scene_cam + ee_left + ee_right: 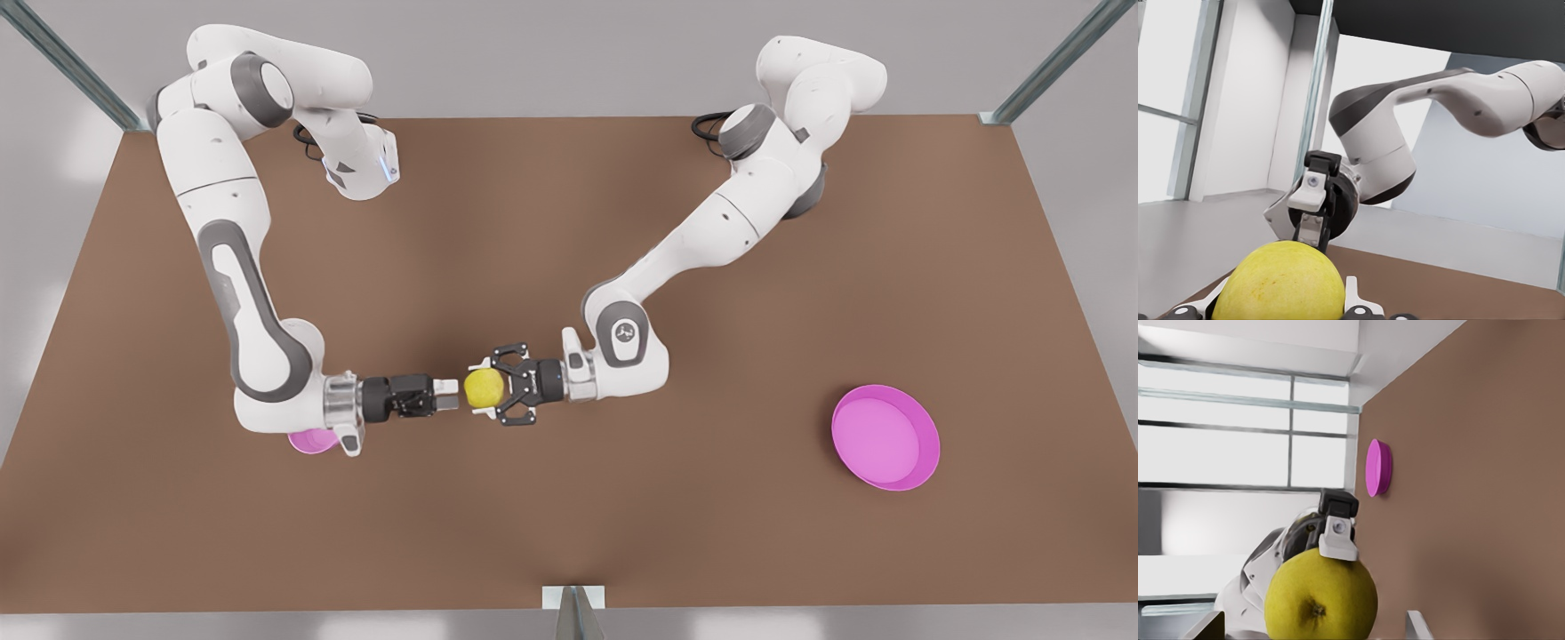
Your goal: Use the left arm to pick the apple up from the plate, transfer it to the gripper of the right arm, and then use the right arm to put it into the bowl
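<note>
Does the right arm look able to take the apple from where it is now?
Probably yes. The left gripper is shut on the apple, and the right gripper faces it close up, fingers open, with nothing between them.

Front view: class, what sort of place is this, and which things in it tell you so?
Probably a simulated robot test cell, not a home. A bare brown table sits between metal posts. Over it, the left gripper holds the apple out to the open right gripper.
</note>
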`<state>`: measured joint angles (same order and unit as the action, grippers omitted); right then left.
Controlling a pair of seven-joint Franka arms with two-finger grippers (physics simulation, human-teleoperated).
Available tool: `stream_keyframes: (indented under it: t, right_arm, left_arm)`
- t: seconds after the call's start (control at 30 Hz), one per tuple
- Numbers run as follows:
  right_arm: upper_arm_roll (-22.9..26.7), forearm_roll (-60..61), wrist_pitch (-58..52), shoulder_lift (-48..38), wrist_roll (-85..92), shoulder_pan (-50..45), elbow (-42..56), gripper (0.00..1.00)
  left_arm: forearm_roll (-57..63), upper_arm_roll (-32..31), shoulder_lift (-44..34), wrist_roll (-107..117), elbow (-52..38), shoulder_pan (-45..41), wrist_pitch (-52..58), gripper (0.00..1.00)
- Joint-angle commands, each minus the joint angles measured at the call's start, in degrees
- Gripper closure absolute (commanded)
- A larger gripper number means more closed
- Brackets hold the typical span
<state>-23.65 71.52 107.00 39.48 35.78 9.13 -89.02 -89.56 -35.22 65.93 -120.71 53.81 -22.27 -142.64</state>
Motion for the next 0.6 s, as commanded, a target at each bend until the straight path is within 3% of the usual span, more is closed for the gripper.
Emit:
stream_keyframes:
  t: [0.0, 0.57]
  right_arm:
    - [-0.2, 0.1, 0.0, 0.1, 8.3, -0.1, -0.4, 0.0]
    - [-0.3, 3.6, 3.4, 0.5, 8.4, -3.5, -0.5, 0.0]
  left_arm:
    - [-0.1, 0.0, -0.1, -12.0, 0.0, -0.1, -0.1, 0.25]
    - [-0.4, 0.0, 0.3, -12.0, 0.0, -0.8, -1.0, 0.25]
